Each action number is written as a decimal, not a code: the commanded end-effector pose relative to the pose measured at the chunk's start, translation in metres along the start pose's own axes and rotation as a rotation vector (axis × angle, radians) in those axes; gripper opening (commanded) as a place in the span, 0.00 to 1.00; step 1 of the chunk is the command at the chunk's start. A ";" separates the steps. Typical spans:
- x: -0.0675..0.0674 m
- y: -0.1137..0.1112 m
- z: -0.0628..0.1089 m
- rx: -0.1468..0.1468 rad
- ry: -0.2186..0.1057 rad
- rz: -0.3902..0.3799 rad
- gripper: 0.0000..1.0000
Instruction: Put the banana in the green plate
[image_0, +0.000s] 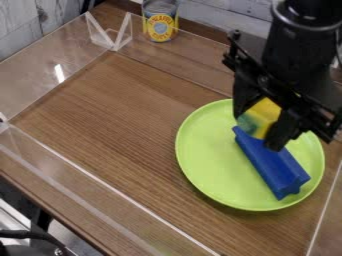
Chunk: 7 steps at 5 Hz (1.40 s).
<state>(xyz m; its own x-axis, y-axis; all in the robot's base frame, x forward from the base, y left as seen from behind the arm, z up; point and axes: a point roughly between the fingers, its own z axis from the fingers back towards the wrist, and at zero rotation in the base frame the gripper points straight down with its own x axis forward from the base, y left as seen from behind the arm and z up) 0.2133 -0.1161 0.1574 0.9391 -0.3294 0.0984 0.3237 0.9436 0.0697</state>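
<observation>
My black gripper (271, 118) hangs over the green plate (214, 165), pointing down, shut on the banana (266, 110). Only a yellow piece with a greenish end shows between the fingers. The large lime-green plate lies at the right of the wooden table. A blue block (273, 160) lies on it along a diagonal, just below and in front of the held banana. Whether the banana touches the block I cannot tell.
Clear acrylic walls (54, 70) ring the table on the left, back and front. A small yellow-labelled can (160, 25) stands at the back beyond the wall. Bare wood (107, 120) stretches left of the plate.
</observation>
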 end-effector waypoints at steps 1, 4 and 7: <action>0.001 0.000 0.011 -0.005 -0.068 -0.004 0.00; -0.003 0.003 0.011 -0.015 -0.117 -0.004 0.00; 0.000 0.013 0.002 -0.023 -0.111 0.016 1.00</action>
<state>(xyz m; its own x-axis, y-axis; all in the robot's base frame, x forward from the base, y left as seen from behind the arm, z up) 0.2141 -0.1040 0.1543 0.9289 -0.3227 0.1818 0.3190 0.9464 0.0498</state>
